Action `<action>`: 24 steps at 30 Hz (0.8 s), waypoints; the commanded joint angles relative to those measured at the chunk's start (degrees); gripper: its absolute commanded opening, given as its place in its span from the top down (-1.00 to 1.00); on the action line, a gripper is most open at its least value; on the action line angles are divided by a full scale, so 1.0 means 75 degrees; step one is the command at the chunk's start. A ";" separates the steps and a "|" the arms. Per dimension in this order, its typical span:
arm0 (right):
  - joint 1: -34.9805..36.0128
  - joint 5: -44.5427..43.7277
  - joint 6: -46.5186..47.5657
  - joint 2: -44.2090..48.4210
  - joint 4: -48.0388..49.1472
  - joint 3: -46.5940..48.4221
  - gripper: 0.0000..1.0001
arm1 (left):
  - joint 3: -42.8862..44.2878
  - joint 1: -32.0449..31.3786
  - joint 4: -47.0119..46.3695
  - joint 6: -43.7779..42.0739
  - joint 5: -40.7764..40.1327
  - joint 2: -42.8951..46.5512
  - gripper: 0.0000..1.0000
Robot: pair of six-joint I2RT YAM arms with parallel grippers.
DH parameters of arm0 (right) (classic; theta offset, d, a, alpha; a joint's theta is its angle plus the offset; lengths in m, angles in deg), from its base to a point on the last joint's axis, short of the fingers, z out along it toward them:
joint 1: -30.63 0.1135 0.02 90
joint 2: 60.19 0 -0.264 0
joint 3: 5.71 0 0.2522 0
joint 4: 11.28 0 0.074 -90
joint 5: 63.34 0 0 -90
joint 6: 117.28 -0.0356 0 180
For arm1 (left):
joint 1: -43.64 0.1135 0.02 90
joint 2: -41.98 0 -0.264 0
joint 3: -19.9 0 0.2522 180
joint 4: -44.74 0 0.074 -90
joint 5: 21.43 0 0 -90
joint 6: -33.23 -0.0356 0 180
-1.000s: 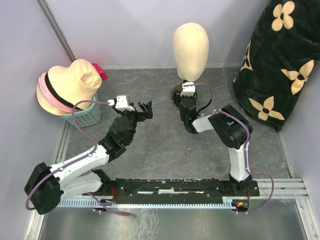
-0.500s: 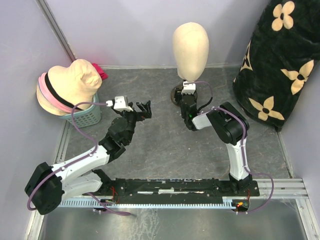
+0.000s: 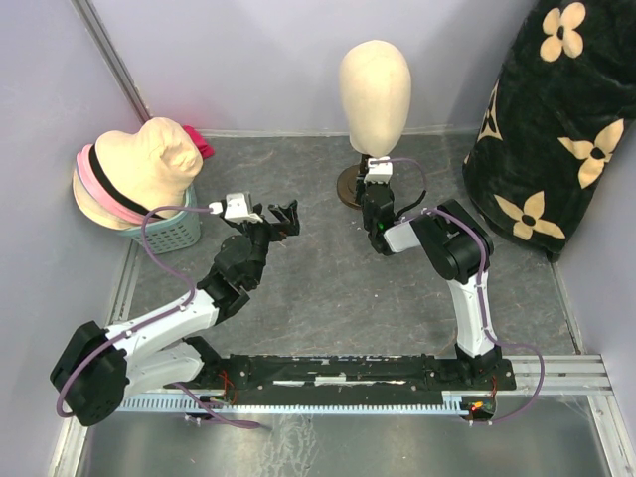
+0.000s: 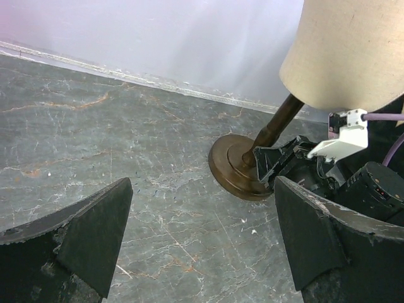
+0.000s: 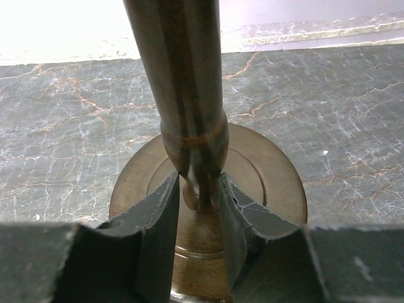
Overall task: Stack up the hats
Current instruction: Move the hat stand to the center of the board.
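Hats [image 3: 139, 169]: stacked on basket [image 3: 171, 232], far-left corner of worktop [image 3: 328, 293]; lower ones show brim edges only. Right hand [image 5: 197, 189]: clamped on mannequin stand [image 5: 189, 95]. Left hand [image 3: 281, 211]: wide apart, empty.

I'm holding my left arm stretched forward, the left gripper [image 3: 283, 214] gaping wide. I'm bending my right arm inward, the right gripper [image 5: 201, 189] pinching the stand stem [image 5: 183, 95].
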 commanded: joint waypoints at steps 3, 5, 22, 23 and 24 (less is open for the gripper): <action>0.0047 0.0371 0.0013 -0.0061 0.0492 0.0293 0.32 | -0.0110 0.0100 -0.0589 -0.0085 -0.0039 -0.0008 -0.98; 0.0038 0.0382 0.0017 -0.0042 0.0503 0.0263 0.45 | -0.0125 0.0112 -0.0590 -0.0065 -0.0040 0.0014 -0.99; -0.0507 0.0028 -0.1823 0.1215 0.0305 -0.1368 -0.02 | 0.1688 0.0404 -0.0437 0.1127 0.1185 -0.2407 -0.98; -0.0563 0.0113 -0.2021 0.1317 0.0128 -0.1384 -0.07 | 0.1969 0.0415 -0.0423 0.1240 0.1348 -0.2769 -0.99; -0.0647 0.0217 -0.2237 0.1434 -0.0015 -0.1390 -0.10 | 0.2226 0.0444 -0.0391 0.1386 0.1472 -0.3043 -0.99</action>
